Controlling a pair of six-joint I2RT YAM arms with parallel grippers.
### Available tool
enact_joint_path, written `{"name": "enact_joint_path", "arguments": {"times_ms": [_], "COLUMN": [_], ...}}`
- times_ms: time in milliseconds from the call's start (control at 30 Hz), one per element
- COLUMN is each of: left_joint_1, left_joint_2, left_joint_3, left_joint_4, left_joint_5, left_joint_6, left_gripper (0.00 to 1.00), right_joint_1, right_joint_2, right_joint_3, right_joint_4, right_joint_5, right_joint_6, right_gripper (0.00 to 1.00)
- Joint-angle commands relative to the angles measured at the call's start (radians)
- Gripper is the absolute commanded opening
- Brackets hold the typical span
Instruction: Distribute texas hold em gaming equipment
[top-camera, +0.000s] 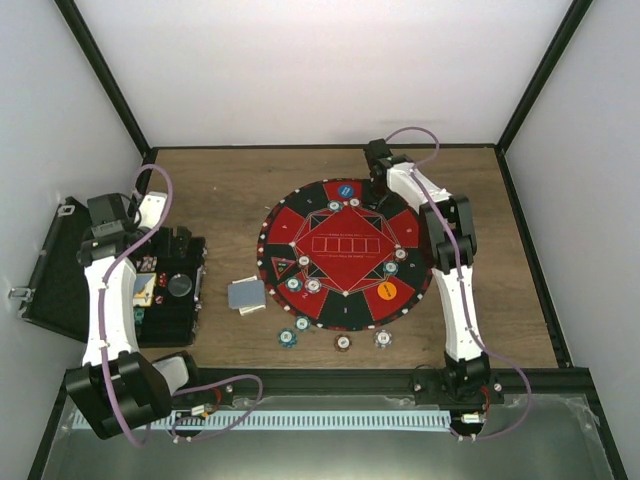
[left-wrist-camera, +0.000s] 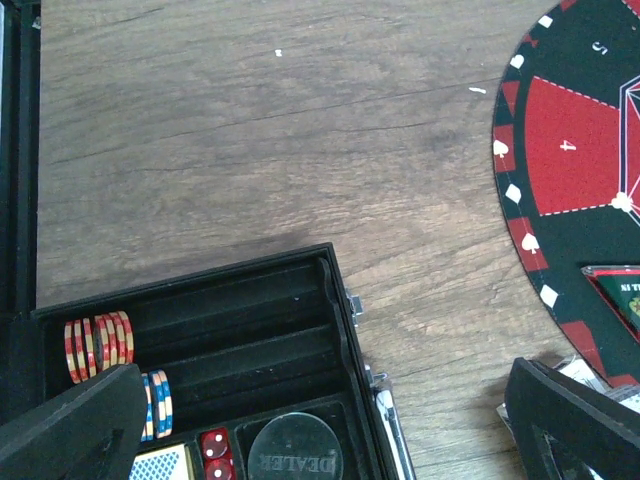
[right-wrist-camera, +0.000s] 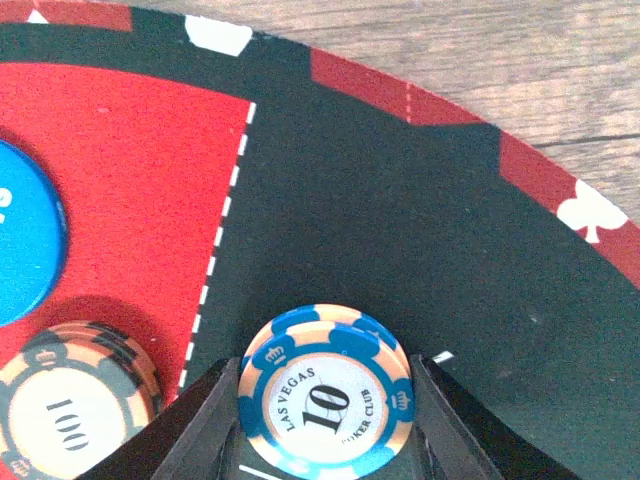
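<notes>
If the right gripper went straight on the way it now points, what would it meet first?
The black sector of the round mat, just beyond the blue 10 chip that the right gripper holds in its jaws. The gap between chip and mat cannot be judged.

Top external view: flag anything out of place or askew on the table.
At least three poker chips lie on bare wood just off the near edge of the mat, outside its marked fields. The card stack beside the mat sits skewed, its cards offset. Nothing looks damaged.
</notes>
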Motion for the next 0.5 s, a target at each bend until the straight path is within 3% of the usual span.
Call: {"name": "enact_joint_path", "arguments": {"times_ms": [0, 267, 467], "left_joint_1": [0.003, 0.003, 0.003], "left_joint_2": [0.004, 0.016, 0.019], "left_joint_3": [-0.019, -0.026, -0.026], "left_joint_4": [0.031, 0.038, 0.040], "left_joint_5": [0.004, 0.018, 0.010], "left_joint_6": [0.025, 0.021, 0.022], "left_gripper": [1.00, 1.00, 1.00], "right_joint_1": [0.009, 0.010, 0.009], "right_joint_2": [0.042, 0.067, 0.047], "right_joint_3": [0.087, 0.102, 0.102], "right_joint_4": [-0.024, -0.023, -0.040], "right_joint_5": [-0.009, -0.025, -0.017], "right_joint_6": [-0.027, -0.027, -0.030], "right_gripper": [0.17, 0.22, 0.53]}}
